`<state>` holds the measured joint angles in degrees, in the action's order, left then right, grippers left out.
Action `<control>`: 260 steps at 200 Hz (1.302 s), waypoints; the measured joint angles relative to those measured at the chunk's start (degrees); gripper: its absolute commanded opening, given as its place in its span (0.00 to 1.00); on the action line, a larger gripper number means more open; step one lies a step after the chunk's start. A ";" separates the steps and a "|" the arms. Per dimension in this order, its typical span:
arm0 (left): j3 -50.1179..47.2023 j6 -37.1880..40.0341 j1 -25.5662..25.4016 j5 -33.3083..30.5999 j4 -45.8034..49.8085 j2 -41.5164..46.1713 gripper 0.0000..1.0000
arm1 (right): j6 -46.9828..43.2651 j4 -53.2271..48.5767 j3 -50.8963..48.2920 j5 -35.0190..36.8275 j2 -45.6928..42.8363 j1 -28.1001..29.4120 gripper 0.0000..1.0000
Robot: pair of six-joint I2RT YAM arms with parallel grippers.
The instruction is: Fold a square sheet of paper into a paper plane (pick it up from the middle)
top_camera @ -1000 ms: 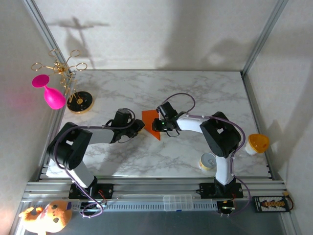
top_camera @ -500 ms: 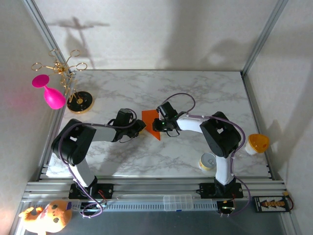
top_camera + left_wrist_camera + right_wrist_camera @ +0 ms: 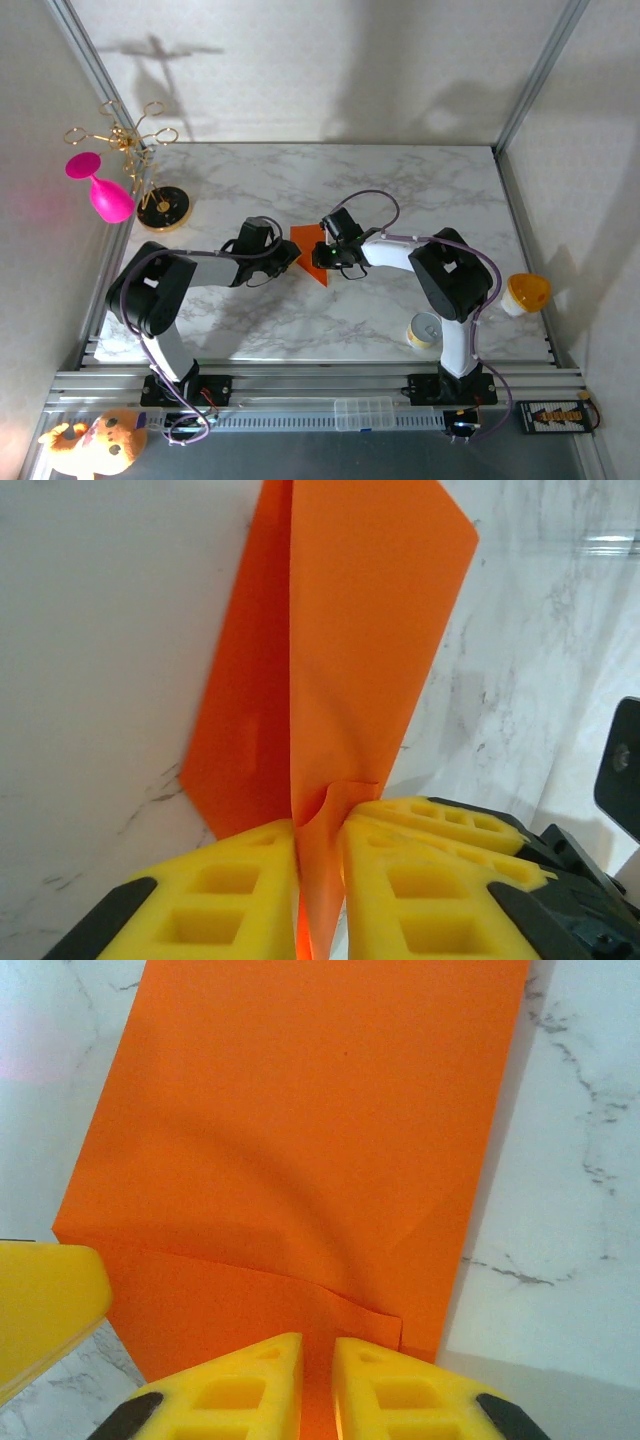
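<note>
Paper plane (image 3: pixel 340 650) sits between left hand (image 3: pixel 320 830) and right hand (image 3: pixel 317 1348), facing each other.

At the jaws of the left gripper (image 3: pixel 318 825) and of the right gripper (image 3: pixel 317 1345), facing each other: the folded paper sheet (image 3: pixel 306 241), spread ahead of both over the table (image 3: pixel 400 180). Well behind the right jaws, near that arm's base, a can (image 3: pixel 424 330).

On my left wrist camera, the left tool (image 3: pixel 318 825) is closing around the folded orange paper (image 3: pixel 350 650), with a yellow pad (image 3: pixel 240 880) on each side of the centre crease. The paper widens ahead over the white marbled table (image 3: pixel 90 630), wrinkled at the jaws.
</note>
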<state>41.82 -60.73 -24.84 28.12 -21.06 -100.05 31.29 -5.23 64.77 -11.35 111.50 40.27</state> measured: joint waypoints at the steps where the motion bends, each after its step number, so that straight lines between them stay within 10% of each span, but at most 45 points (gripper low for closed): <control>1: 0.02 0.07 0.00 0.02 0.00 0.00 0.18 | 0.00 0.00 0.00 0.00 0.00 0.00 0.18; 183: 2.45 5.49 1.11 1.09 -0.79 -5.03 0.08 | -1.70 1.18 -0.44 -0.83 -0.17 -0.50 0.25; 260: 2.45 5.70 1.22 -0.83 2.93 -2.56 0.00 | -6.84 3.23 -3.02 1.03 -6.10 -1.97 0.49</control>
<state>44.27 -55.02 -23.62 27.29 -18.13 -102.61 24.45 -2.00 61.76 -10.33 105.41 38.30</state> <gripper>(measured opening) 0.046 0.458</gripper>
